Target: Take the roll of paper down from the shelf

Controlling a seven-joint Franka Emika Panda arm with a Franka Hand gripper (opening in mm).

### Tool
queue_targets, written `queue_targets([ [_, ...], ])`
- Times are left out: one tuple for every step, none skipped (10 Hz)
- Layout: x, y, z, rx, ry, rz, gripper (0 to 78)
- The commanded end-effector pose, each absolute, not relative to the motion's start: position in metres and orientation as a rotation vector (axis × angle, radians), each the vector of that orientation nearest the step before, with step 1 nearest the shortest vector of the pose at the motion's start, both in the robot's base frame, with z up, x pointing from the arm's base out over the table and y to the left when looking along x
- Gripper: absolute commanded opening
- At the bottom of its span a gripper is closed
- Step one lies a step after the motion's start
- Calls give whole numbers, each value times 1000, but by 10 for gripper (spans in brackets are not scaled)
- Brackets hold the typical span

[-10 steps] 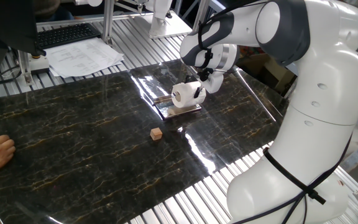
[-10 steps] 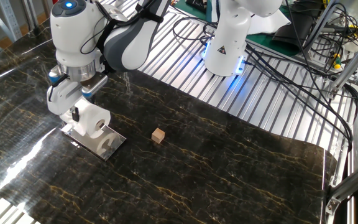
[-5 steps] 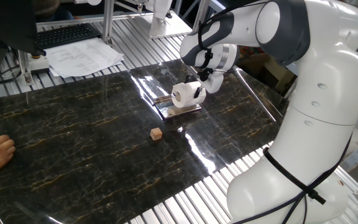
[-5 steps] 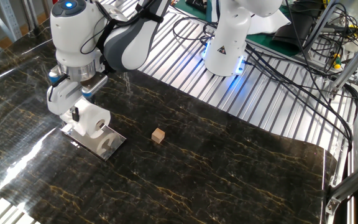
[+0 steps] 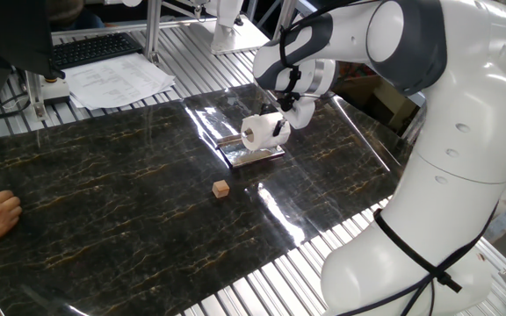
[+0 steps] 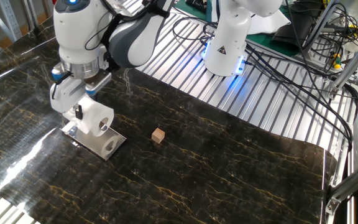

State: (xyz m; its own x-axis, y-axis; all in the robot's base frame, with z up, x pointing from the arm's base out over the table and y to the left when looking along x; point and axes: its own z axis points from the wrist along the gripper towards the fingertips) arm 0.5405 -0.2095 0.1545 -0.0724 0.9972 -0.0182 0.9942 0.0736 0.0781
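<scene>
1. Now the roll of paper has gone up a little, off the shelf, left of middle.
2. Its claw seems to pinch the roll.
3. Next, set it on the counter.
</scene>
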Motion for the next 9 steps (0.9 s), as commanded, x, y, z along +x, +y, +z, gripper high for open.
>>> queue_targets([
  [539, -204, 159, 2095, 2245, 71, 12],
  [539, -203, 160, 2096, 2244, 71, 12],
  [538, -199, 162, 2098, 2242, 72, 12],
  [538, -197, 163, 2101, 2239, 75, 12],
  [539, -193, 164, 2111, 2226, 79, 12],
  [540, -189, 163, 2115, 2214, 88, 12],
  [540, -187, 162, 2116, 2211, 90, 12],
  [541, -182, 157, 2115, 2200, 92, 12],
  [541, -180, 156, 2112, 2203, 93, 12],
])
